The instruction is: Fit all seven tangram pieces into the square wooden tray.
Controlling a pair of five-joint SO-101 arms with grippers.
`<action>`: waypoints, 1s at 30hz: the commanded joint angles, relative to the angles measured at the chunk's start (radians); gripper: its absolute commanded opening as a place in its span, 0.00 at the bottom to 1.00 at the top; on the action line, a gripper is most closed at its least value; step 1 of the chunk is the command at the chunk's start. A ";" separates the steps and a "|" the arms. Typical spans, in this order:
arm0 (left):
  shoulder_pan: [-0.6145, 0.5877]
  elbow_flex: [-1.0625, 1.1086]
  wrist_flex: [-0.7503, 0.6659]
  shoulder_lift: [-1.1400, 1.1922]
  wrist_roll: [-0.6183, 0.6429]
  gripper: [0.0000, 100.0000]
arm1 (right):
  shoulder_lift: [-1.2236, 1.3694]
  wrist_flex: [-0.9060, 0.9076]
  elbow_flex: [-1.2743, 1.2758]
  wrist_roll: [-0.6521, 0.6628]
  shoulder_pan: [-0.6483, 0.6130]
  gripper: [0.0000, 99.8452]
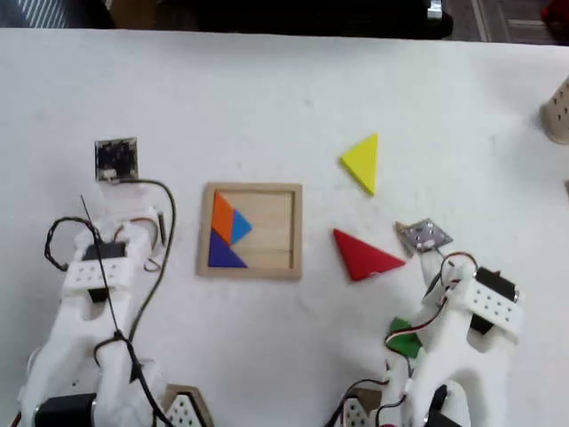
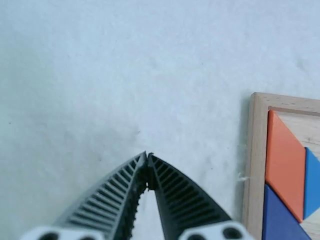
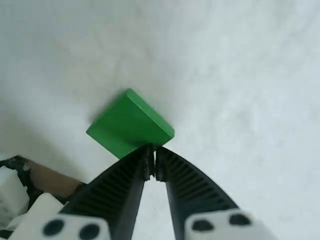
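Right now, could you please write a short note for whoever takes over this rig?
Left gripper: jaws shut, empty, over bare table beside the wooden tray.
Right gripper: jaws shut, empty, tips at the green piece's edge.
Done: orange piece, light blue triangle and dark blue triangle lie in the tray, on the left arm's side.
Left: yellow triangle and red triangle lie on the table on the tray's other side; they and the green piece need placing.

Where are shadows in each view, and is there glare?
High view: thin shadows edge the square wooden tray and red triangle; no glare on the white table. Left wrist view: soft shade beside the tray's frame. Right wrist view: soft shade beside the green block.
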 commanded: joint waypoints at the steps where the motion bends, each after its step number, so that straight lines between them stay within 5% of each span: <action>1: -0.012 -0.008 -0.029 -0.028 -0.009 0.03 | -0.013 0.093 -0.104 -0.005 0.035 0.02; 7: -0.012 -0.008 -0.029 -0.028 -0.009 0.03 | -0.015 0.194 -0.069 0.107 0.068 0.02; 19: -0.008 -0.008 -0.029 -0.028 -0.009 0.03 | -0.015 -0.051 0.101 0.101 0.015 0.10; 30: -0.008 -0.008 -0.029 -0.028 -0.009 0.03 | -0.005 -0.236 0.046 -0.207 -0.131 0.04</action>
